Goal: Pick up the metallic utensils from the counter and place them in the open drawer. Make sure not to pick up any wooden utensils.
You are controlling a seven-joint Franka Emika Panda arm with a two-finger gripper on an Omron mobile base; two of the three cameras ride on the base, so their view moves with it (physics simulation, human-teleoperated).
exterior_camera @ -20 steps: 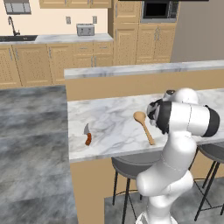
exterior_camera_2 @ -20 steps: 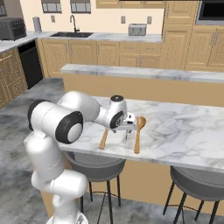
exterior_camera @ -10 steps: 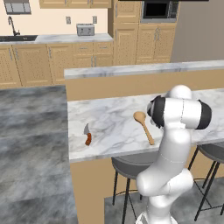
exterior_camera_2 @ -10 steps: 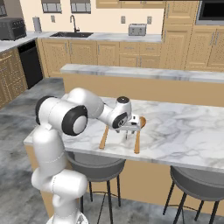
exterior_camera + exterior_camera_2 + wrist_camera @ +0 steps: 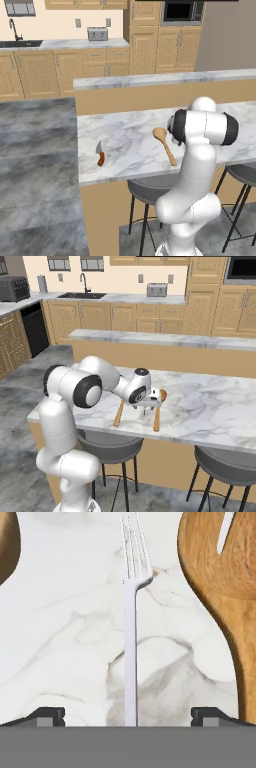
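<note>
A slim silver fork (image 5: 131, 637) lies on the white marble counter (image 5: 65, 637), tines pointing away from the hand. My gripper (image 5: 129, 717) hangs open just above it, one fingertip on each side of the handle end, holding nothing. In the right base view the gripper (image 5: 149, 408) is low over the counter (image 5: 210, 406), between two wooden utensils (image 5: 119, 413) (image 5: 157, 415). The knife (image 5: 100, 155), grey blade and red-brown handle, lies near the counter's left end (image 5: 125, 135). A wooden spoon (image 5: 164, 144) lies beside the arm. The open drawer is out of view.
A slotted wooden utensil (image 5: 225, 587) lies close on the fork's right, and another wooden piece (image 5: 7, 547) on its left. A raised ledge (image 5: 165, 80) backs the counter. Stools (image 5: 227, 466) (image 5: 150, 187) stand under the counter's front edge.
The arm has swung in over the counter and the hand has dropped lower between the wooden utensils. The jaws have stayed wide. Knife and spoons have not moved.
</note>
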